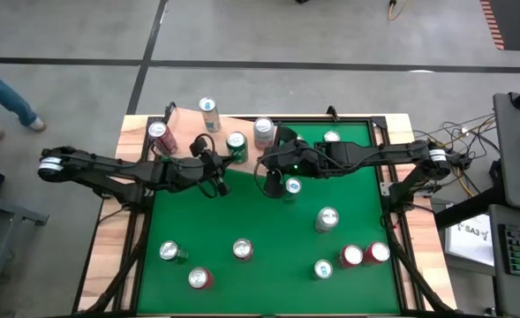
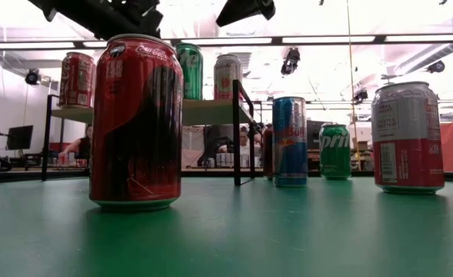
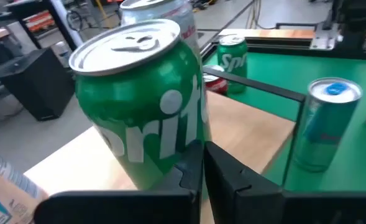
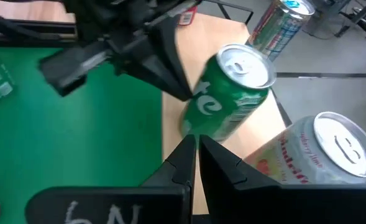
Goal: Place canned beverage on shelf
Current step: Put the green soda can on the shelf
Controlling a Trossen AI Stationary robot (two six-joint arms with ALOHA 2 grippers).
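The shelf (image 1: pixel 184 124) (image 2: pixel 211 114) is a pale wood board on a dark frame at the table's far left. A green Sprite can (image 1: pixel 236 143) (image 3: pixel 139 106) (image 4: pixel 229 93) stands upright on its base near the shelf's right end. On the shelf with it are a white-and-pink can (image 1: pixel 264 131) (image 4: pixel 319 155), a red can (image 1: pixel 160 132) and a blue-and-white can (image 1: pixel 208 108). My left gripper (image 3: pixel 202 168) (image 1: pixel 224 159) is shut, its tips at the green can's lower side. My right gripper (image 4: pixel 195 152) (image 1: pixel 258 161) is shut and points at the same can from the right. My left gripper's shut fingertips (image 3: pixel 192 163) stand level against the green can's lower side (image 3: pixel 164 168), coming from the table's left; whether they touch it I cannot tell. My right gripper's shut fingertips (image 4: pixel 186 149) are higher than the can's top, off to its right; they do not touch it.
Several cans stand on the green table: a Red Bull can (image 1: pixel 292 187) (image 3: pixel 322 124) just right of the shelf, a silver one (image 1: pixel 327 218), red ones (image 1: pixel 351 256) and a Coke can (image 2: pixel 136 123) near the front. Cables and a desk (image 1: pixel 507 177) lie to the right.
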